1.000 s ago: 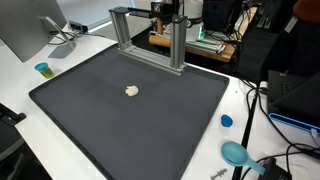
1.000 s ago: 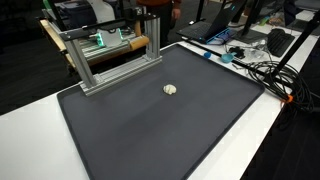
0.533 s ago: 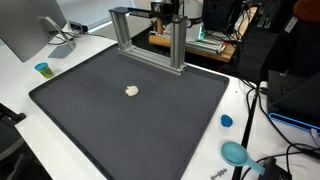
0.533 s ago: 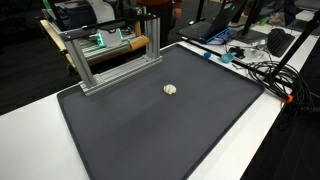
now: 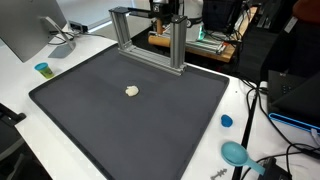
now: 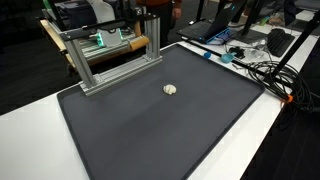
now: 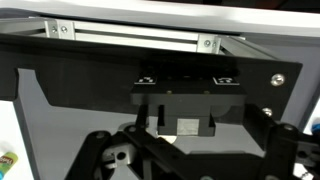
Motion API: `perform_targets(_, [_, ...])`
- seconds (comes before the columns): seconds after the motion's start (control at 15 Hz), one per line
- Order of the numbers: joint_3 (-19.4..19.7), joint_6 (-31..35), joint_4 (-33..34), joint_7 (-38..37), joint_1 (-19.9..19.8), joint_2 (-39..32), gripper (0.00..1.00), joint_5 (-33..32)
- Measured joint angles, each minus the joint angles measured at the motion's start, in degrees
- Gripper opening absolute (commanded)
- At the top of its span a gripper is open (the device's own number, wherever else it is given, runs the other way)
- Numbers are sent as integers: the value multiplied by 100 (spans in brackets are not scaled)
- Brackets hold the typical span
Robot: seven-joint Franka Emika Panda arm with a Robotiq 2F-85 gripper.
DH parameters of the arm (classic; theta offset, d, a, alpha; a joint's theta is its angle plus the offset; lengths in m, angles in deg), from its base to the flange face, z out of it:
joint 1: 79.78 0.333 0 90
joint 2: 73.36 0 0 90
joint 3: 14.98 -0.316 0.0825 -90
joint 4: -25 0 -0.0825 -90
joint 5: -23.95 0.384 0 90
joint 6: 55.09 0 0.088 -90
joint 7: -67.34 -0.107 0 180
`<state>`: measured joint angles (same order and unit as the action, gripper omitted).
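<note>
One gripper hangs with jaws spread, empty; just ahead runs an aluminium frame, and a pale lump lies well apart from it on the black mat.

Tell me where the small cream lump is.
In an exterior view the small cream lump lies alone near the middle of the black mat, in front of the aluminium frame.

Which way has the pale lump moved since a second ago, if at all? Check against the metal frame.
No. In both exterior views the pale lump lies at the same spot on the mat, equally far from the metal frame.
</note>
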<state>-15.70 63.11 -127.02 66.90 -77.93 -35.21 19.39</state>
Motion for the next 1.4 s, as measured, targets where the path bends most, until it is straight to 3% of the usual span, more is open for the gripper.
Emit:
perform_targets(0.67, [28,45,0,409,118,-26,90,64])
perform_targets(1.13, [93,248,0,412,81,-55,95,64])
perform_targets(1.4, [131,251,-1,412,32,-115,92,63])
